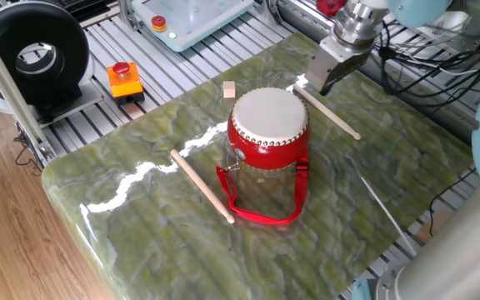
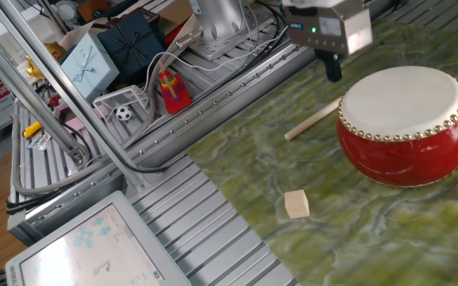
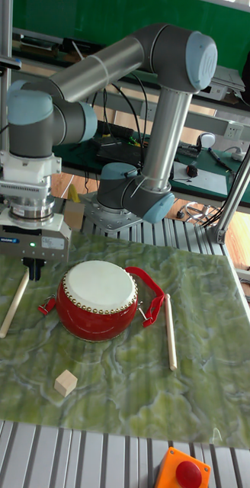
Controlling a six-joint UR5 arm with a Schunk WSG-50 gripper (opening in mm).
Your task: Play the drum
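Note:
The drum (image 1: pixel 267 125) is small, round and red with an off-white head, and it stands upright mid-table; it also shows as the drum (image 2: pixel 404 123) and the drum (image 3: pixel 98 300). Its red strap (image 1: pixel 261 208) trails toward the front. My gripper (image 1: pixel 322 82) hangs just above the table behind the drum, over one end of a thin wooden stick (image 1: pixel 330 113). From the other side, the gripper (image 2: pixel 334 70) sits beside the drum's rim. In the tall view the gripper (image 3: pixel 32 268) has its dark fingers together with nothing between them, above the stick (image 3: pixel 14 302).
A second wooden stick (image 1: pixel 202 187) lies left of the drum. A small wooden cube (image 1: pixel 229 89) sits near the table's back edge. An orange box with a red button (image 1: pixel 124 79) and a black reel (image 1: pixel 32 54) stand off the mat.

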